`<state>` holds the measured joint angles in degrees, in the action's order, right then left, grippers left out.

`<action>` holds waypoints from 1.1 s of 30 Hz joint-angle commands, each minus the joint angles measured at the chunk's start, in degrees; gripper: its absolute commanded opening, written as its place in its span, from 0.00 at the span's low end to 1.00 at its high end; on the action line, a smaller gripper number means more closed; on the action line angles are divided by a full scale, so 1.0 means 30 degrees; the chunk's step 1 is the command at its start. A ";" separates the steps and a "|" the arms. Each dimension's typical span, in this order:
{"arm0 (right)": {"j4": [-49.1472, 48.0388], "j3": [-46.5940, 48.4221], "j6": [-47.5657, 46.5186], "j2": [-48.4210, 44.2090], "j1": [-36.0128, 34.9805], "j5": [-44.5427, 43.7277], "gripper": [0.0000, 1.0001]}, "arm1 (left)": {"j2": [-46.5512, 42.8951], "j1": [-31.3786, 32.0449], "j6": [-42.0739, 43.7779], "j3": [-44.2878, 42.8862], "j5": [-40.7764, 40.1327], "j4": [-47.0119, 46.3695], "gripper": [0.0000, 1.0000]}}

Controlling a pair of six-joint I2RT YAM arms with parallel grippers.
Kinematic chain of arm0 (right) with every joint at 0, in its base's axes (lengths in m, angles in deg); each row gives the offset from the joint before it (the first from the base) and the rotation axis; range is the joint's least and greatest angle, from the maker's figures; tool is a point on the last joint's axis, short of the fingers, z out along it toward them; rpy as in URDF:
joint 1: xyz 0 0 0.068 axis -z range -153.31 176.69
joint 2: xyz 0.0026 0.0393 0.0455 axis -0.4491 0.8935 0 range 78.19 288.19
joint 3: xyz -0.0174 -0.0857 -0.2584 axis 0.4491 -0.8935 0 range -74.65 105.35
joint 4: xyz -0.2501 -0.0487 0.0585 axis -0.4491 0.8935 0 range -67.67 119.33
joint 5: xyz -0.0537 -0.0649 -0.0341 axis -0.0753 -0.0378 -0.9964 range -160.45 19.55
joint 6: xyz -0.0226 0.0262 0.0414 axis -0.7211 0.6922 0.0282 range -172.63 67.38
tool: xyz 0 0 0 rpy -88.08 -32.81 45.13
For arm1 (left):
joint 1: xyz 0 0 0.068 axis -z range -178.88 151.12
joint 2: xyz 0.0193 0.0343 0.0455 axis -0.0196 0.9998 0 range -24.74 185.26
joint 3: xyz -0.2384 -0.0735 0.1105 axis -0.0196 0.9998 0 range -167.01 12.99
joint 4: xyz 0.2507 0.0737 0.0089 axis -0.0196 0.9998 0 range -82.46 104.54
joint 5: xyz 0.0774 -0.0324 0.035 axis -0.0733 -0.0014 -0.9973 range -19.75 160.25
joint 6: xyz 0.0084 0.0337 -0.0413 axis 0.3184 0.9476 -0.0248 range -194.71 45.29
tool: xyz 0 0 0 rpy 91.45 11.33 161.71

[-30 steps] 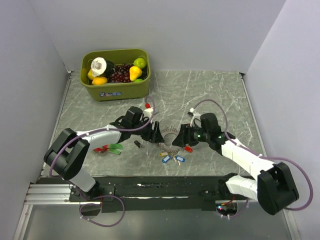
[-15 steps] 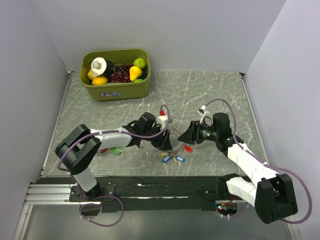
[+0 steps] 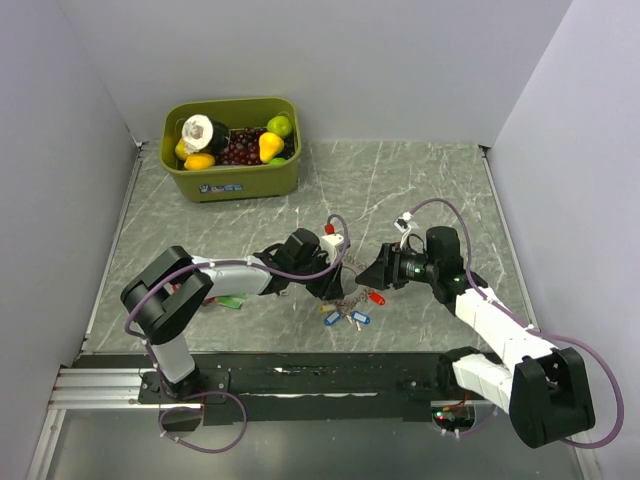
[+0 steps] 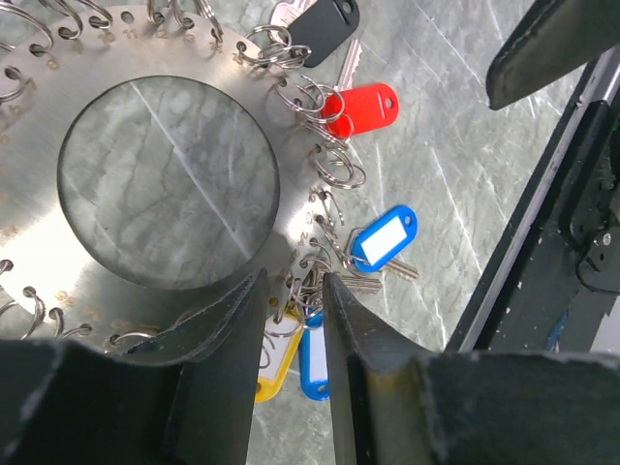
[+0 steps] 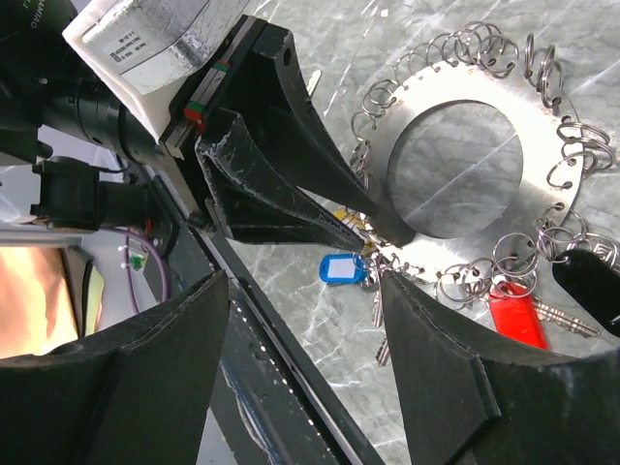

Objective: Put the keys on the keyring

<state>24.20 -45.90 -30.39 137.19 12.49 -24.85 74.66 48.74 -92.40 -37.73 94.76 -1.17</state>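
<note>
The keyring [image 4: 286,208] is a flat silver disc with a large round hole and many small split rings round its rim; it lies on the table [image 3: 345,285]. Red [image 4: 363,107], black [image 4: 325,19], blue [image 4: 385,237] and yellow [image 4: 276,363] tagged keys hang from the rim rings. My left gripper [image 4: 294,291] has its jaws nearly closed over the rim and small rings beside the yellow and blue tags. My right gripper [image 5: 302,281] is wide open and empty, just right of the disc [image 5: 547,145], facing the left gripper [image 5: 387,237].
A green bin [image 3: 232,182] of toy fruit stands at the back left. Green and red tags [image 3: 225,298] lie on the table under the left arm. The black rail [image 3: 330,375] runs along the near edge, close to the blue tags [image 3: 345,319].
My left gripper has moved right and toward the near edge, onto the disc's near rim. My right gripper has backed off slightly to the right.
</note>
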 commanded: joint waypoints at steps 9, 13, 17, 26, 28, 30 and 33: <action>-0.1151 -0.0092 0.0087 0.0196 0.0133 0.0619 0.71 | 0.0326 0.0212 0.0829 -0.0203 -0.0378 -0.0260 0.38; -0.1063 -0.0092 0.0028 0.0108 0.0162 0.0531 0.71 | 0.0296 0.0242 0.1063 -0.0116 -0.0289 -0.0115 0.39; -0.1180 -0.0209 0.0145 -0.0010 0.0133 0.0472 0.71 | 0.0150 0.0242 0.1210 0.0090 -0.0320 -0.0085 0.39; -0.1238 -0.0239 0.0204 0.0049 0.0162 0.0502 0.71 | -0.0523 0.0271 0.1064 0.0821 -0.0289 -0.0524 0.50; -0.1384 -0.0297 0.0291 0.0137 0.0162 0.0619 0.71 | -0.0641 0.0271 0.0947 0.1027 -0.0349 -0.0700 0.50; -0.1414 -0.0297 0.0292 0.0195 0.0191 0.0677 0.71 | -0.0554 0.0271 0.0888 0.1086 -0.0290 -0.0787 0.48; -0.1473 -0.0327 0.0351 0.0166 0.0191 0.0707 0.71 | -0.0378 0.0271 0.0771 0.1174 -0.0290 -0.0964 0.44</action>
<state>22.34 -46.84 -29.53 137.69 12.49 -23.84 74.75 49.22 -90.06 -35.00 93.93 -2.59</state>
